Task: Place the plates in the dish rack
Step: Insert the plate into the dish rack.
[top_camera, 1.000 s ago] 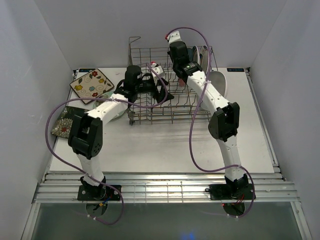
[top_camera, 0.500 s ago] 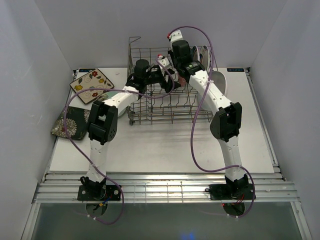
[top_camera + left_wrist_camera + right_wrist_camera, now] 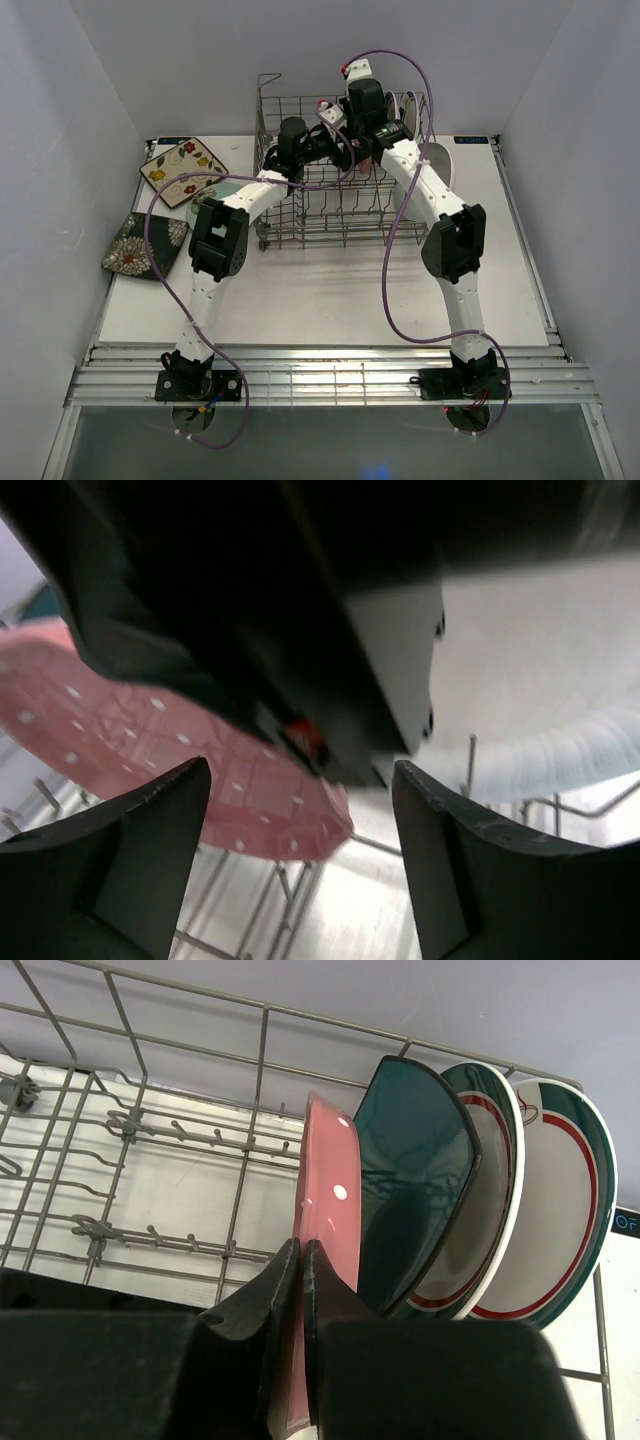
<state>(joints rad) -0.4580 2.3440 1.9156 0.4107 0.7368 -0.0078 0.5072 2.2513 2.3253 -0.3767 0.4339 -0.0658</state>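
- The right gripper (image 3: 300, 1260) is pinched shut on the rim of the pink dotted plate (image 3: 328, 1195). The plate stands on edge straight ahead of it in the dish rack (image 3: 190, 1050).
- The dark teal square plate (image 3: 415, 1175) stands just beside it, then two red-rimmed round plates (image 3: 560, 1210).
- The left gripper (image 3: 300, 780), jaws wide and holding nothing, faces the pink dotted plate's broad side.
- The only writing is "OF" on a cut-off strip (image 3: 626, 1223).

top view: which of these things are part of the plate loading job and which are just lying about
Job:
- dish rack
- in it: pink dotted plate, dark teal square plate, two red-rimmed plates
- left of it: cream floral plate, dark floral plate, mint plate

Not the job:
- purple cables
- table
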